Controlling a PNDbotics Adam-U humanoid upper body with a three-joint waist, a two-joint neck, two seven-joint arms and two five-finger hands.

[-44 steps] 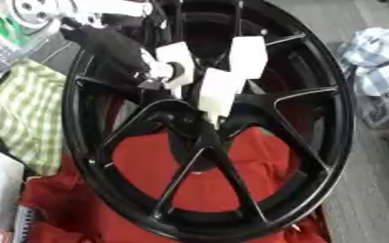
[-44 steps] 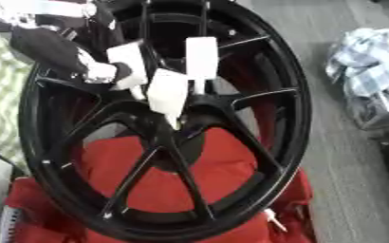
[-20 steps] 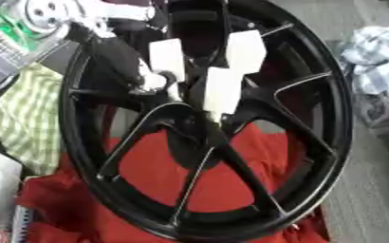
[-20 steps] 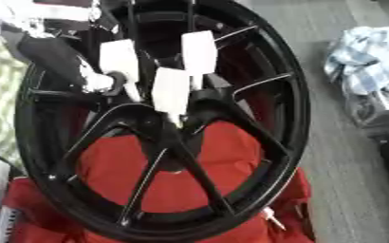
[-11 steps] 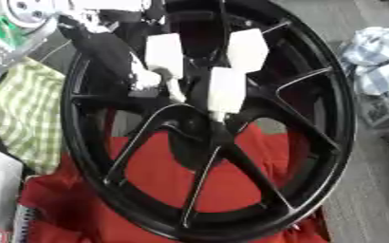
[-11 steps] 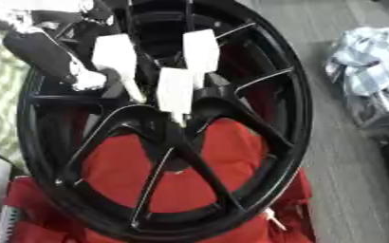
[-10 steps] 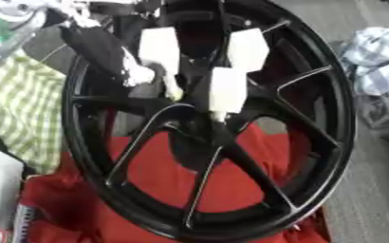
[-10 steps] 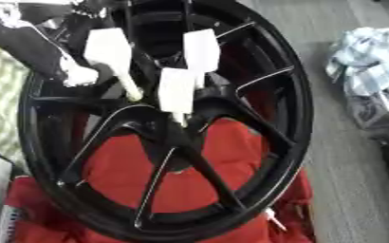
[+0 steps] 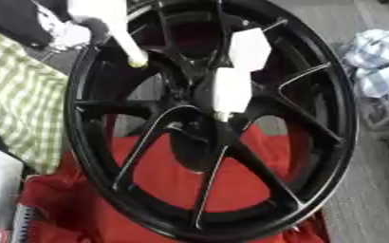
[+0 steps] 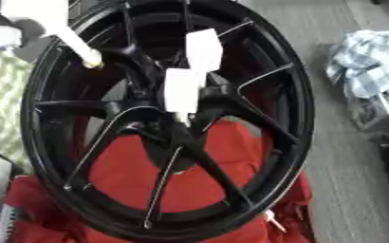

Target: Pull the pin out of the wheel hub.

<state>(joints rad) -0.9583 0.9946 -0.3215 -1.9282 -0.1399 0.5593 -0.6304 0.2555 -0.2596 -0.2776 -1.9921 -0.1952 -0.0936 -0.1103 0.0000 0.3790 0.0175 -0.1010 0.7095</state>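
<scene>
Left eye view: a black wheel (image 9: 106, 156) with thin spokes stands tilted on a red cloth (image 9: 161, 182). At its hub (image 9: 202, 95) two white pins remain, one (image 9: 231, 90) at the centre and one (image 9: 249, 47) just beyond it, toward the far right. A third white pin (image 9: 119, 31) is out of the hub, up at the far left in front of the rim, its narrow tip pointing down and to the right. The left hand (image 9: 65, 33) shows only as a pale blurred shape beside the wide end of that pin; it seems to have hold of it, but I cannot tell how its fingers lie. A green checked cloth (image 9: 15, 95) lies to the left of the wheel, and a blue and white cloth (image 9: 376, 61) lies at the right.

Right eye view: the freed pin (image 10: 61, 31) again hangs apart from the hub, over the far left rim, with its tip near a spoke. The right hand shows in neither view.
</scene>
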